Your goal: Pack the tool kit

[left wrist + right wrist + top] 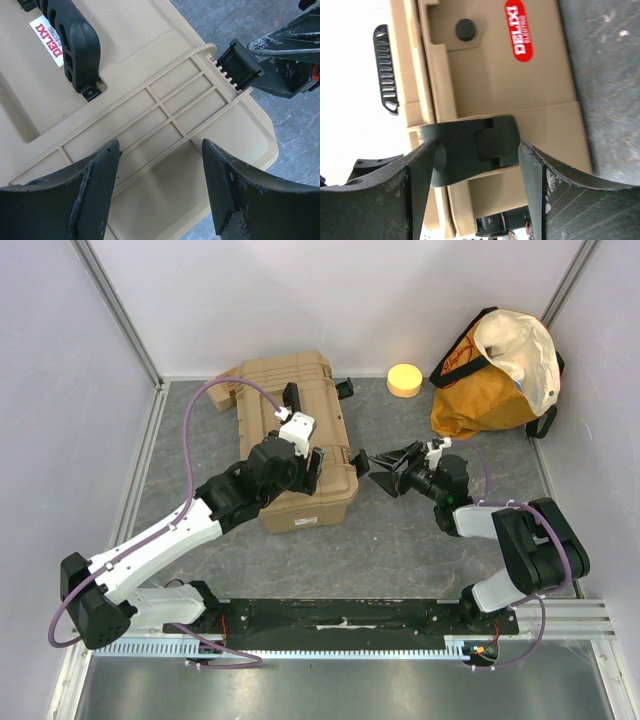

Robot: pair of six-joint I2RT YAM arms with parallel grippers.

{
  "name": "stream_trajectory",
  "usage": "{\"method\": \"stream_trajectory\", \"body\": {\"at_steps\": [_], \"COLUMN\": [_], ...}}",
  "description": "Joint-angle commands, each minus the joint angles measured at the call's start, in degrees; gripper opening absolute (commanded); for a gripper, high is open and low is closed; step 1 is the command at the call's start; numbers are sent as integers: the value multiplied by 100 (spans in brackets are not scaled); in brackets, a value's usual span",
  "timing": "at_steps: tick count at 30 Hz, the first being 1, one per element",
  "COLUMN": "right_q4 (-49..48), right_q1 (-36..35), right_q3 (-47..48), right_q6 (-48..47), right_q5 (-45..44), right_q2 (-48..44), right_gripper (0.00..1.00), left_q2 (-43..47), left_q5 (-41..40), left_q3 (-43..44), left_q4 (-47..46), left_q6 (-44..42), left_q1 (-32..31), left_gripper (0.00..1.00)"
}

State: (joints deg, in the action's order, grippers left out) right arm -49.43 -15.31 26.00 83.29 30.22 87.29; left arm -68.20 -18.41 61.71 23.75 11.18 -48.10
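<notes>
The tan tool kit [300, 405] lies closed on the grey table, black handle [75, 40] and red-white label [47, 32] on its lid. My left gripper [322, 468] hovers open and empty just above the lid's ribbed near end [160, 150]. My right gripper [385, 472] points left at the box's right side, open, its fingers flanking a black latch [475, 145] without clearly pinching it [477, 150]. That latch [239, 65] and the right fingers [290, 50] also show in the left wrist view. A second red label [518, 30] sits on the box's side.
An orange-yellow cloth bag [495, 370] stands at the back right. A small yellow round object [404, 380] lies to the right of the box's far end. White walls enclose the table on three sides. A black rail [340, 620] runs along the near edge.
</notes>
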Motion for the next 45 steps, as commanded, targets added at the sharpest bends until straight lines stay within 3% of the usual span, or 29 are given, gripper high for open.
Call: {"method": "stream_trajectory", "body": {"at_steps": [1, 8, 12, 18, 27, 35, 41, 45], "right_q4": [-1112, -1595, -1982, -2158, -3757, -4575, -4488, -3910], "right_q1": [-112, -253, -279, -429, -692, -868, -912, -903], "right_q3": [133, 29, -130, -51, 72, 335, 327, 292], "right_q6": [381, 618, 742, 583, 1146, 1593, 1893, 1683], "right_q5": [98, 46, -130, -165, -34, -16, -200, -192], "right_q2": [78, 324, 464, 824, 1721, 1590, 1125, 703], "right_gripper": [75, 78, 92, 98, 98, 98, 98, 98], "left_q2": [-255, -299, -360, -483, -510, -501, -536, -536], "left_q5": [40, 5, 40, 57, 66, -13, -57, -75], "left_q3": [-590, -476, -397, -370, -362, -379, -379, -406], "left_q4": [1202, 1220, 1237, 1281, 1281, 1334, 1352, 1361], "left_q6": [455, 534, 543, 587, 587, 605, 640, 649], "left_q1": [28, 28, 28, 28, 28, 28, 28, 28], "left_gripper": [73, 73, 73, 73, 73, 73, 73, 73]}}
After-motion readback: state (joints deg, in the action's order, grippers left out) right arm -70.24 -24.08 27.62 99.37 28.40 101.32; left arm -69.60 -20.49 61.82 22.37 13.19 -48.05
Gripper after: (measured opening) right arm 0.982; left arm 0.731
